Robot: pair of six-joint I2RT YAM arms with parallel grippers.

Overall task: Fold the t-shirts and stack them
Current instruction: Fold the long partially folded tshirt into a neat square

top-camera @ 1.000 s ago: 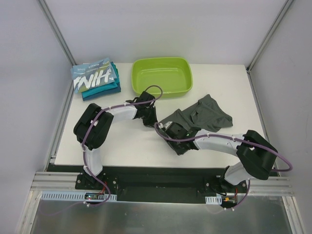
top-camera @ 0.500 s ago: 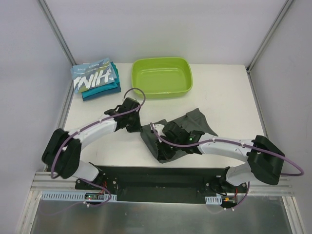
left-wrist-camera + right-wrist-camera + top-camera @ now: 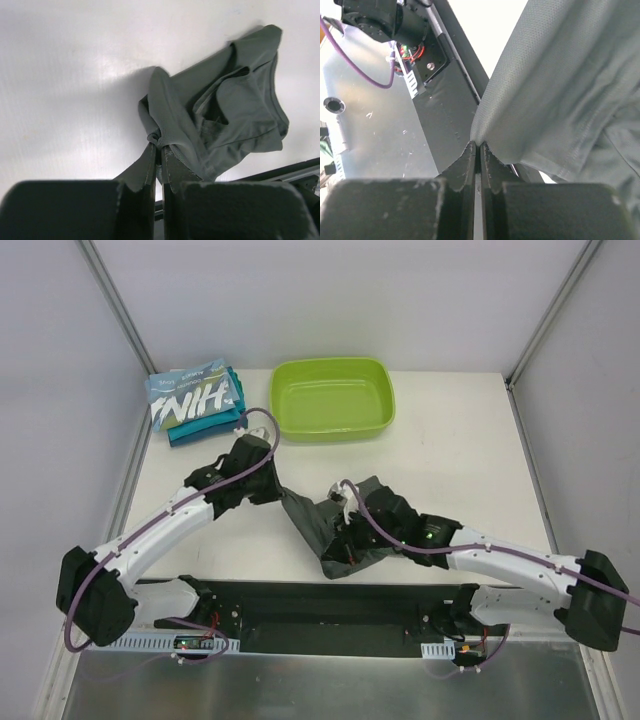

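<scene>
The dark grey t-shirt (image 3: 318, 528) hangs bunched between my two grippers near the table's front edge. My left gripper (image 3: 282, 498) is shut on its upper left corner; in the left wrist view the cloth (image 3: 220, 110) gathers into a knot at the closed left gripper (image 3: 160, 146). My right gripper (image 3: 338, 558) is shut on its lower edge over the white table; in the right wrist view the grey cloth (image 3: 570, 85) is pinched at the right gripper (image 3: 479, 145). A folded stack with the light blue lettered shirt (image 3: 190, 400) on top of teal shirts (image 3: 212, 427) lies at the back left.
The lime-green tub (image 3: 331, 398) stands at the back middle, apart from the arms. The white table (image 3: 460, 440) ends at the black rail (image 3: 300, 605) in front. Grey walls and metal posts close in the sides.
Both grippers have pulled the grey shirt from the right middle of the table toward the front and left. The left arm stretched out low; the right gripper moved up and a little left.
</scene>
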